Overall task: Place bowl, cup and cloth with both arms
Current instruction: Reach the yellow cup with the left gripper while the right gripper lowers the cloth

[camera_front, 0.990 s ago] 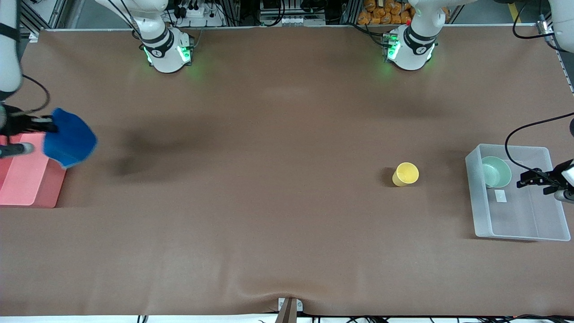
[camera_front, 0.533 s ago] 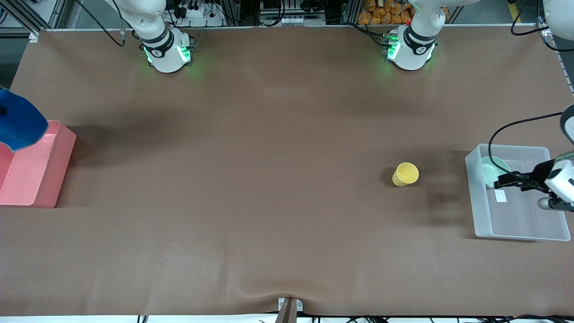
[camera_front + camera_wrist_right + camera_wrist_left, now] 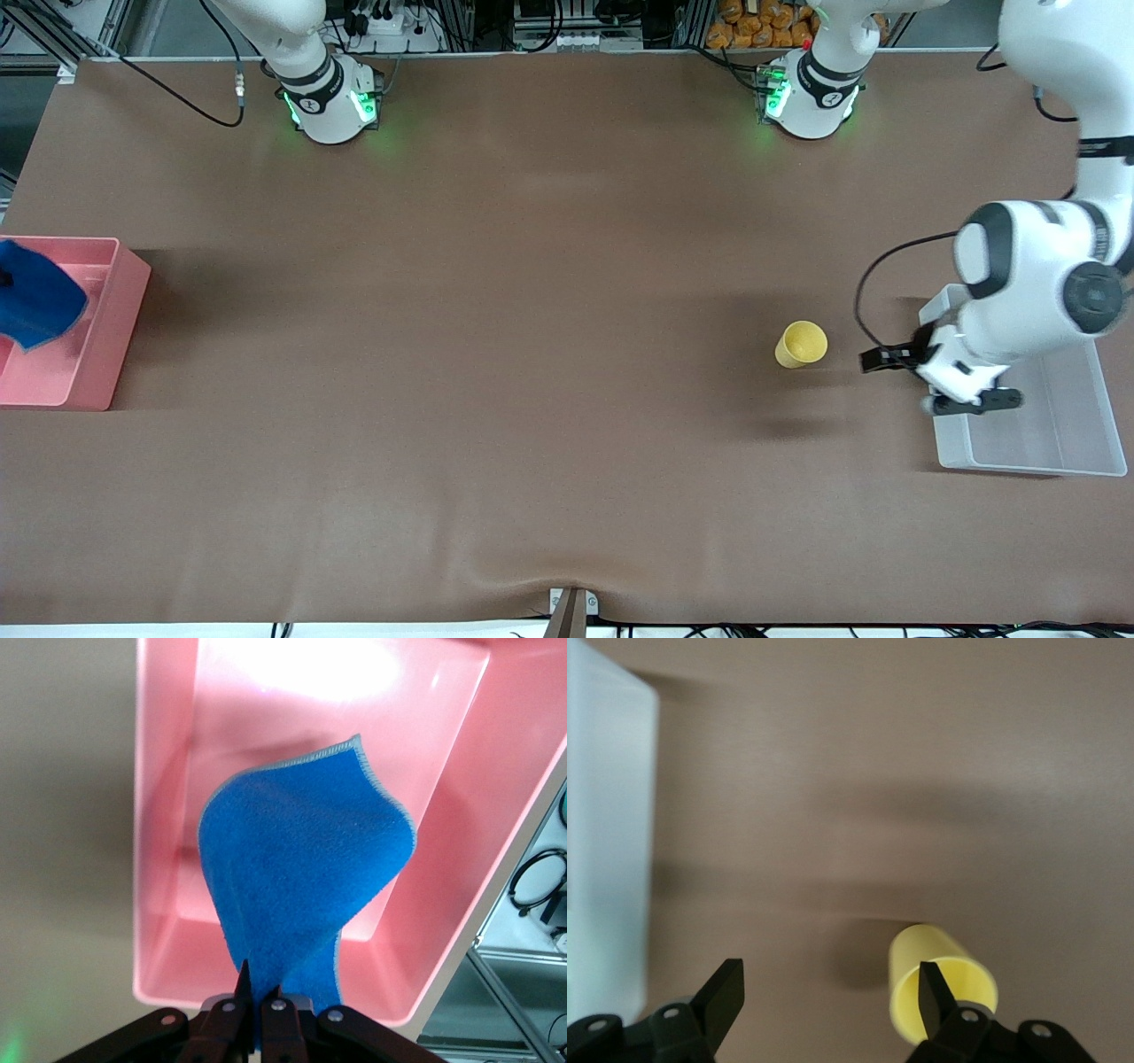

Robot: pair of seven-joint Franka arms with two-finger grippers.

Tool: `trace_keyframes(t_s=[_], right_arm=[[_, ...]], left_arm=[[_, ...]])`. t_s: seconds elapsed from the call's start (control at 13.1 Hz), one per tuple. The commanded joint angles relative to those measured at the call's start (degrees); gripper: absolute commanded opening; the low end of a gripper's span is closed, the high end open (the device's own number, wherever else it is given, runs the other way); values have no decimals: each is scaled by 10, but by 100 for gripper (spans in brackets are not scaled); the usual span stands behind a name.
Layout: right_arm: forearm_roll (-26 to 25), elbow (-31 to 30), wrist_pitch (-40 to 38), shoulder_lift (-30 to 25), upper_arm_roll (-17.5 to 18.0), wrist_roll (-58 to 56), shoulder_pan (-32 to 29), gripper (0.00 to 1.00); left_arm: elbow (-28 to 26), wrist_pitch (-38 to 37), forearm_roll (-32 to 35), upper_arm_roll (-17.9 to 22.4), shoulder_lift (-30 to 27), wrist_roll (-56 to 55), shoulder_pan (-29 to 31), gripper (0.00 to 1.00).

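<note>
I see a brown-covered table [image 3: 532,292] filling the frame, evenly lit; along the top edge sit metal framing [image 3: 80,27], cables and orange items [image 3: 753,27].

White arms [image 3: 1028,292], black bands, green-lit bases [image 3: 806,102]

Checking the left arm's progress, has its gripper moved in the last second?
Yes. The left gripper has left the clear bin and now hangs beside the yellow cup, jaws open.

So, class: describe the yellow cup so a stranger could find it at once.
Start at the clear plastic bin at the left arm's end of the brown table. Beside it, toward the table's middle, stands the yellow cup: small, plain, handleless, and the only yellow thing there.
</note>
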Motion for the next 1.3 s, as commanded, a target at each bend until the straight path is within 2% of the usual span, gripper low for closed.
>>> trace_keyframes(t_s=[0.0, 0.15, 0.38, 0.53, 0.61, 0.76, 0.91, 0.99, 1.07, 1.22], right_arm=[[-8, 22, 34, 21, 12, -6, -7, 0], [-8, 20, 102, 30, 13, -44, -1, 0], [-7, 18, 160, 47, 14, -84, 1, 0], [-8, 18, 178, 55, 15, -113, 2, 0], [-7, 18, 182, 58, 14, -133, 2, 0], [-8, 18, 194, 65, 15, -182, 2, 0], [-8, 18, 199, 71, 15, -252, 3, 0], [-8, 18, 199, 71, 15, -275, 7, 0], [-8, 18, 199, 71, 15, -296, 8, 0], [-7, 17, 200, 73, 15, -332, 14, 0]], left_arm=[[-71, 50, 13, -21, -32, -30, 5, 85], [-93, 65, 13, -32, -32, -37, 4, 83], [-128, 70, 16, -36, -37, -37, 4, 79], [-137, 78, 16, -39, -38, -37, 4, 68], [-144, 83, 16, -39, -37, -37, 3, 66], [-166, 119, 17, -40, -35, -36, 3, 52], [-168, 137, 17, -39, -29, -36, 3, 24], [-163, 138, 20, -39, -28, -35, 1, 4], [-151, 137, 25, -39, -28, -37, 0, 0], [-122, 126, 25, -38, -32, -36, 3, 0]])
